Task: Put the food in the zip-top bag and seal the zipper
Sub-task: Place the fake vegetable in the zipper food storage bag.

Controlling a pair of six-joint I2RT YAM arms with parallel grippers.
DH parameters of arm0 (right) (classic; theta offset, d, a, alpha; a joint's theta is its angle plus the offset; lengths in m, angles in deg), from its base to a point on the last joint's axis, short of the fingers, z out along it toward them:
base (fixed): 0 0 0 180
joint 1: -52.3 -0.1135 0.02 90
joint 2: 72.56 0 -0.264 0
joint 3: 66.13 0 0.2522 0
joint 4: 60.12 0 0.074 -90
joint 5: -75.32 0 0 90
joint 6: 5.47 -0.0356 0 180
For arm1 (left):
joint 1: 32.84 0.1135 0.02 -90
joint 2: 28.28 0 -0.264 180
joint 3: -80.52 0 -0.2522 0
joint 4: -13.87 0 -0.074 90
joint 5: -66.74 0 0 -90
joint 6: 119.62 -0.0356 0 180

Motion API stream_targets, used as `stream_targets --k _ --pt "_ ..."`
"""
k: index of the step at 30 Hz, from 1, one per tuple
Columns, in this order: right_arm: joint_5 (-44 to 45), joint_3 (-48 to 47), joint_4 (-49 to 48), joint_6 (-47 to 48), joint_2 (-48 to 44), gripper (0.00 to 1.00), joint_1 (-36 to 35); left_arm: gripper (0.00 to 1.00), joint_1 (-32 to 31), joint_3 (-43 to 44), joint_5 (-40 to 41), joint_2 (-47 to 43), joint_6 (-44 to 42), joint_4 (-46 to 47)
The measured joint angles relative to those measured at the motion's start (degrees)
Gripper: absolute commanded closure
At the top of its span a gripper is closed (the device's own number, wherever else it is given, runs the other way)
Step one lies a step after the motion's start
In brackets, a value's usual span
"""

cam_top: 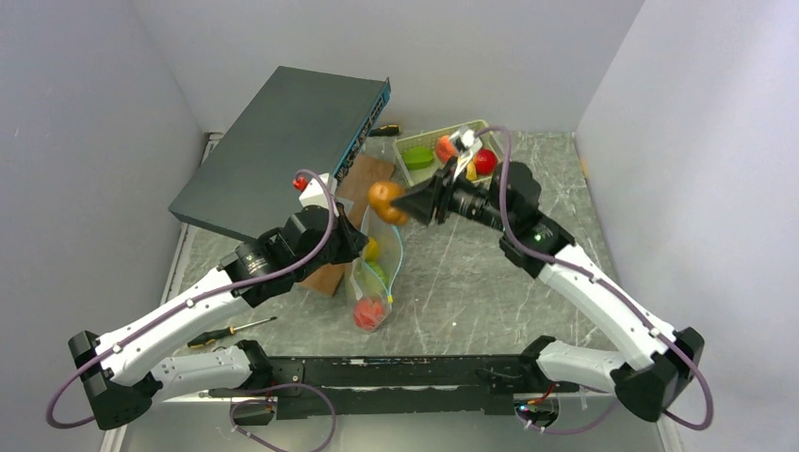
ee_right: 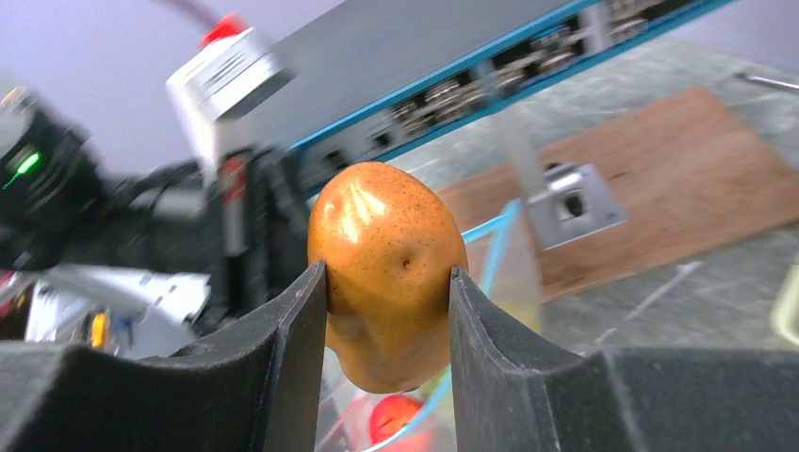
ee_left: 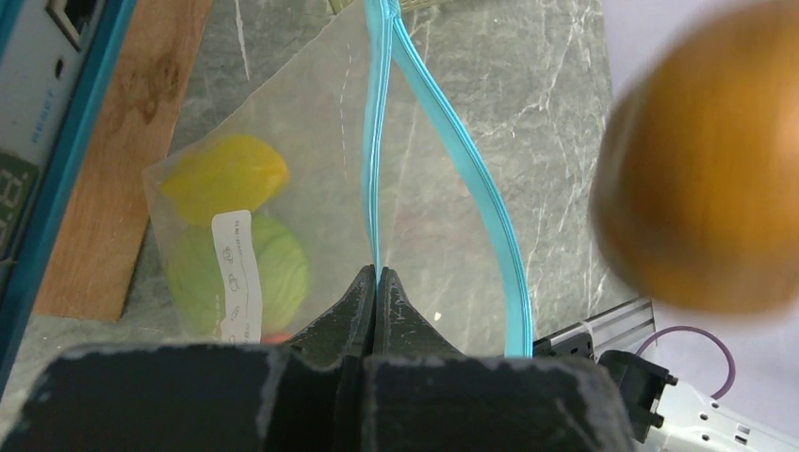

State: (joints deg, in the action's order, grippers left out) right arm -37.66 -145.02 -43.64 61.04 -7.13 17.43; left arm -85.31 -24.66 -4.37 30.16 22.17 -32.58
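The clear zip-top bag (cam_top: 377, 273) lies mid-table with its mouth open; its teal zipper (ee_left: 471, 169) splits into two strips. My left gripper (ee_left: 378, 276) is shut on the left strip and holds that side up. Inside the bag lie a yellow toy (ee_left: 224, 174), a light green toy (ee_left: 236, 273) and a red toy (cam_top: 368, 311). My right gripper (ee_right: 386, 282) is shut on an orange potato-like toy (ee_right: 386, 264) and holds it above the bag's mouth; the toy also shows in the top view (cam_top: 384, 200) and, blurred, in the left wrist view (ee_left: 702, 169).
A pale green basket (cam_top: 415, 143) at the back holds green, orange, yellow and red toys. A dark network switch (cam_top: 283, 146) leans at the back left over a wooden board (cam_top: 363, 184). A screwdriver (cam_top: 231, 330) lies at the front left.
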Motion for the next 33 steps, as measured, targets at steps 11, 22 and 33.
stream_targets --k 11,22,33 --pt "0.63 8.90 -3.93 3.23 -5.57 0.99 -12.13 1.00 0.15 -0.85 -0.72 -0.87 -0.04 1.38" --pt "10.12 13.77 -4.04 6.32 -6.64 0.69 -14.40 1.00 0.15 -1.70 -1.01 -1.66 -0.07 2.10" --pt "11.50 14.53 -3.98 8.24 -6.99 0.32 -14.95 1.00 0.15 -1.70 -0.98 -1.73 -0.02 2.05"
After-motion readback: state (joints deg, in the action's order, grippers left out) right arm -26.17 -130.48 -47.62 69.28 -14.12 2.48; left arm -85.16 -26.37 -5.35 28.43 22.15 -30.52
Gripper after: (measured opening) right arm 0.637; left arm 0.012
